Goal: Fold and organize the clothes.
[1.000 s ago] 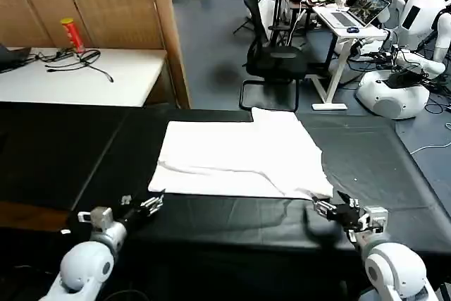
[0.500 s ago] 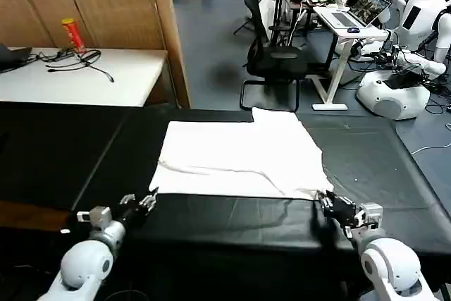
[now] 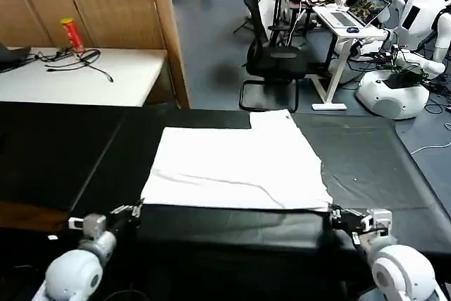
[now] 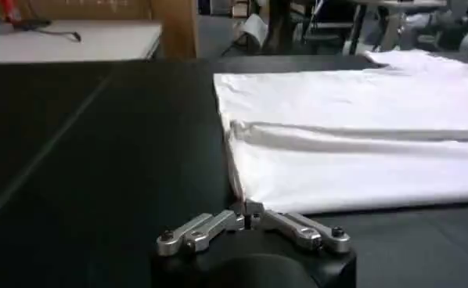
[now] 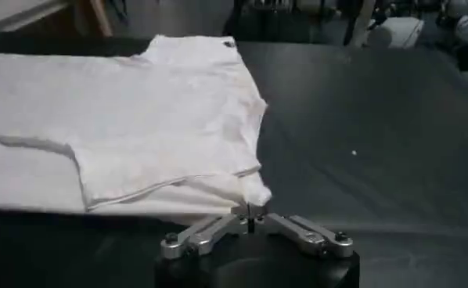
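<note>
Lying flat on your black tabletop [image 3: 63,153], the white T-shirt [image 3: 232,163] fills the middle of the head frame, plain side up, with a fold running across it. Your left pincer [image 3: 136,209] sits at the lower left, its tips pinched shut on the shirt's near left corner; in the left wrist picture that pincer [image 4: 248,211] meets the T-shirt [image 4: 351,133] right at the hem. Your right pincer [image 3: 331,211] sits at the lower right, closed on the near right corner, and the right wrist picture shows it [image 5: 250,213] gripping the cloth [image 5: 140,117] there.
</note>
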You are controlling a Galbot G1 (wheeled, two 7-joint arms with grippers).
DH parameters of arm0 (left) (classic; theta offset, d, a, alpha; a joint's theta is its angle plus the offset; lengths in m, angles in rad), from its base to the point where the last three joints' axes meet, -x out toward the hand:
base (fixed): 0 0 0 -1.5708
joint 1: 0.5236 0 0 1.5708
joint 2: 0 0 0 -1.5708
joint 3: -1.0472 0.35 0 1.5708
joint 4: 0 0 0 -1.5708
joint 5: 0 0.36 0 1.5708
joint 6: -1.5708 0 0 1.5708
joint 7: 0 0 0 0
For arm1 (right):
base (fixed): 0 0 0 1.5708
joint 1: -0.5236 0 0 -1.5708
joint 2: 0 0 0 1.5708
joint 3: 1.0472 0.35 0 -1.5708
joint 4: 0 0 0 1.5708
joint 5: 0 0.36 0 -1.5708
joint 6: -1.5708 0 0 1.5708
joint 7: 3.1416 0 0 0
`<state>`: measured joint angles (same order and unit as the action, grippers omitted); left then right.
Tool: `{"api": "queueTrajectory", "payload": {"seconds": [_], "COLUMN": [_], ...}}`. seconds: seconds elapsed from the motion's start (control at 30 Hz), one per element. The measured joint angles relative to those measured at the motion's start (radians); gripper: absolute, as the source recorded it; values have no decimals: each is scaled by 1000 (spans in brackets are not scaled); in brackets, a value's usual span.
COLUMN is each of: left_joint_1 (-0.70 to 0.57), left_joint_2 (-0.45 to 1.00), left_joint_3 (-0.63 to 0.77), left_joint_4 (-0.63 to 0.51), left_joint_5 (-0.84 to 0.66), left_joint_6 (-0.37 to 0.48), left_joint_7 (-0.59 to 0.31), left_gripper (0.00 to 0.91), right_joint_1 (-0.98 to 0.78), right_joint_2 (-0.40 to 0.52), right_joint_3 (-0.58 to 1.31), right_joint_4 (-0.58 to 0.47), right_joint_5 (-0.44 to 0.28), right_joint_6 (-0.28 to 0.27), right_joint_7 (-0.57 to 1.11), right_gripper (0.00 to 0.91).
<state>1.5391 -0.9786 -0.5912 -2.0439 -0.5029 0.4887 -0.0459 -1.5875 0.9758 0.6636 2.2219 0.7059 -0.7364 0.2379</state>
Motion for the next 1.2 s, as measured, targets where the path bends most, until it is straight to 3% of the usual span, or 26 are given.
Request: {"api": "queueTrajectory", "payload": {"seconds": [0.27, 0.3, 0.33, 0.37, 0.4, 0.7, 0.93, 1.07, 1.2], "left_joint_1": [147, 165, 181, 195, 207, 270, 264, 206, 63], "left_joint_2": [19, 19, 18, 17, 15, 3, -4, -4, -6], "left_joint_3": [-60, -66, -72, -75, -79, -118, -153, -171, -140], "left_joint_4": [-81, -87, -91, -93, -99, -157, -196, -195, -145], "left_joint_5": [30, 31, 31, 31, 31, 18, 8, -65, -125], "left_joint_6": [-14, -16, -17, -17, -15, 28, 52, 22, 29], "left_joint_7": [-1, -1, -2, -2, -3, -20, -17, -35, -67], "left_gripper": [0, 527, 878, 878, 878, 878, 878, 878, 878], "right_joint_1": [-85, -89, -91, -94, -96, -139, -112, -11, 154], "right_joint_2": [1, 3, 4, 5, 5, -5, -11, -29, -50], "right_joint_3": [-10, -12, -13, -13, -12, 19, 51, 42, 4], "right_joint_4": [24, 24, 26, 32, 37, 110, 148, 116, 27], "right_joint_5": [-4, -4, -5, -9, -13, -60, -28, -3, 0], "right_joint_6": [0, 0, 0, 0, 0, 0, 0, 0, 11], "right_joint_7": [0, -3, -7, -12, -15, -35, -73, -94, -115], "right_gripper": [0, 0, 10, 185, 878, 878, 878, 878, 878]}}
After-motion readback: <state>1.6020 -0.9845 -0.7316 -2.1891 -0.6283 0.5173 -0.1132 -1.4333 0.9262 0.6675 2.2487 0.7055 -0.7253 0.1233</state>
